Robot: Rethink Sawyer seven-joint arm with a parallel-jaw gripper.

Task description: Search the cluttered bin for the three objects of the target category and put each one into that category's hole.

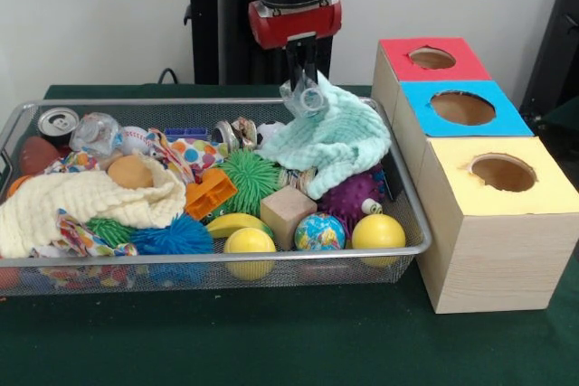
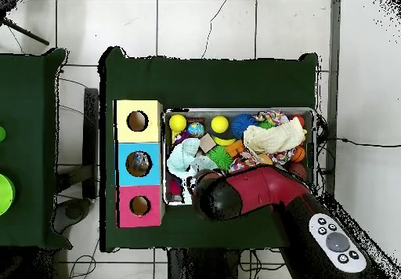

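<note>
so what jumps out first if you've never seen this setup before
The wire mesh bin, heaped with bright toys and cloths, fills the table's middle. Above its far rim the red and black arm's hand grips a crumpled clear plastic bottle over a mint cloth. Beside the bin stand three wooden boxes with red, blue and yellow holed tops.
</note>
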